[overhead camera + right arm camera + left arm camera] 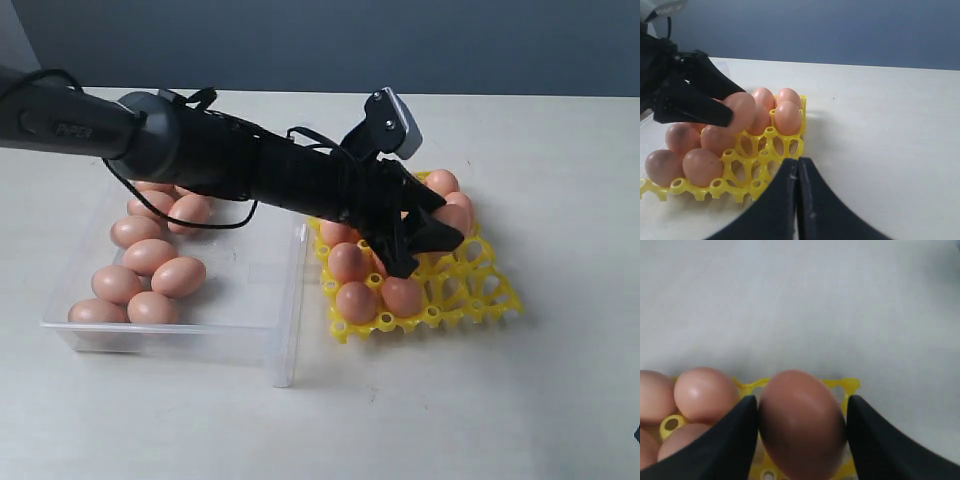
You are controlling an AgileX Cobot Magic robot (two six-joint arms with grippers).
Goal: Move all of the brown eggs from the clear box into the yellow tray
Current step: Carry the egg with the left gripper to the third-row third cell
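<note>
The left gripper (425, 243) pinches a brown egg (801, 422) over the yellow tray (500, 298). I'd lower it straight into a free cup (457, 285), clear of the seated eggs (357, 300), then release gently.

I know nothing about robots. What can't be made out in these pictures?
Exterior view: the left arm hides the middle cups of the yellow tray, so the filled cups cannot be counted.
Exterior view: the same arm overlaps the clear box, partly hiding its far eggs.
Left wrist view: the picture's lower edge cuts off the brown egg held in the left gripper. Still, it is clearly above the tray.
</note>
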